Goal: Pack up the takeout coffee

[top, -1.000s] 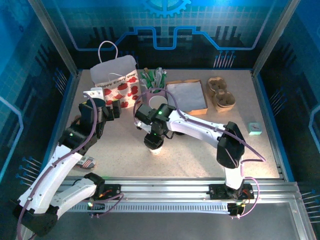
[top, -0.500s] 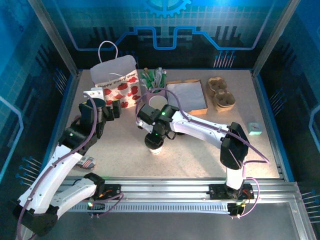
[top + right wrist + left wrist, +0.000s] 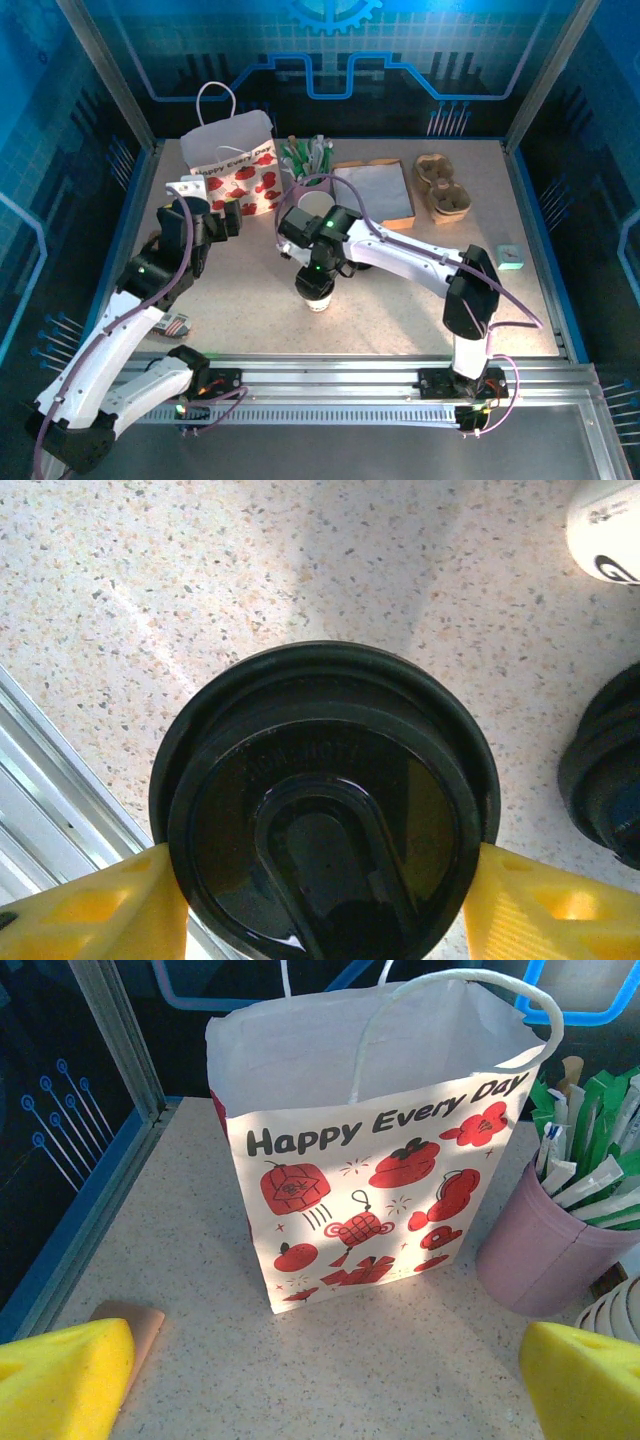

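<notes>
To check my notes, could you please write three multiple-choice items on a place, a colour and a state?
1. Relative to the gift bag, the pink cup is: A inside; B beside it; C on top.
2. The lid of the takeout coffee is: A white; B black; C red.
3. The left hand is: A open; B shut on the bag; C shut on the lid.
B: it stands on the table next to the bag. B: it looks glossy black. A: its yellow fingers stand wide apart, empty.

A speckled table (image 3: 400, 310) carries a gift bag (image 3: 235, 165), pink cup (image 3: 535, 1260), tray (image 3: 409, 190) and carrier (image 3: 445, 188).
</notes>
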You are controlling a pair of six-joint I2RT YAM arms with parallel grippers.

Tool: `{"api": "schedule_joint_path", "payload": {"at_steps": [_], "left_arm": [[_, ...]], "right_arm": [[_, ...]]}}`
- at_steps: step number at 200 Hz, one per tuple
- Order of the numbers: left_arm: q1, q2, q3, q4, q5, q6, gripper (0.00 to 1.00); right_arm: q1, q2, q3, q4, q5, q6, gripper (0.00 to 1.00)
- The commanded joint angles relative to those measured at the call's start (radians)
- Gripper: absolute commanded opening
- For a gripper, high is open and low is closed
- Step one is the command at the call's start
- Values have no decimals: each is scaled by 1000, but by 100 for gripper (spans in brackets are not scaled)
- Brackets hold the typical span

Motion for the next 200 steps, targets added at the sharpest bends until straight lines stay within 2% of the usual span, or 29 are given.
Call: {"api": "schedule_joint_path", "payload": {"at_steps": [1,49,125,156,200], "left_arm": [[8,-13,-11,13,-11,9,99],[8,-10,-13,15,2,7,99],[8,-13,-3,10,48,-16,99],[10,-21,7,2,95,-39,99],[10,-45,17,-8,132,-54,99]], "right_arm": [[-32,-87,5,-39,26,14,65],[-132,-260,-124,-31,58,39,65],[-461,-544,-373,-27,162,90,66],[-633,-569,-425,3,170,98,67],[-829,-517,-424,38,185,117,67]]}}
